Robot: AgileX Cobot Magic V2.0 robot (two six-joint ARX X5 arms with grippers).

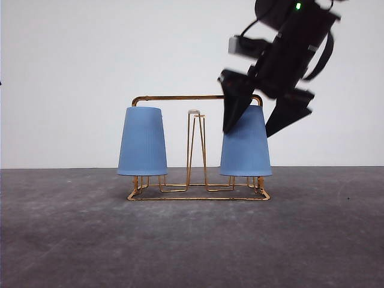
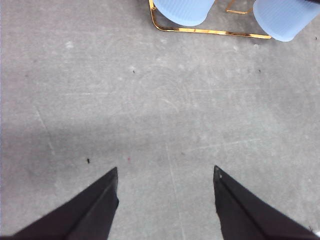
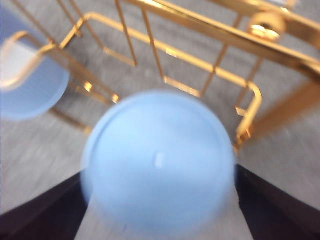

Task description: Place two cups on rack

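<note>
The right gripper [image 1: 260, 127] hangs tilted over the right end of the rack [image 1: 198, 195], its 2 black fingers spread apart to either side of the upper part of the right cup [image 1: 246, 147]. Whether the pads touch the cup wall cannot be told; the wrist view is blurred and shows the cup's closed bottom between the fingers with the gold wires behind it.

The left gripper [image 2: 165, 200] hangs well above the bare grey table [image 2: 150, 115], its fingers wide apart and holding nothing.

Both cups stand upside down on the rack: the right cup at the right end, the left cup [image 1: 142, 142] at the left end, and 1 bare white-tipped peg [image 1: 195, 147] between them.

Risks, as a judgement: the rack is thin wire and looks light, so a finger that drags on the cup wall while lifting away could pull the cup off its peg or tip the whole rack, which would unseat the left cup too. The near finger also sits close to the arched top bar and could snag it.

No brand, label or writing can be read on any cup, the rack or the grippers.
</note>
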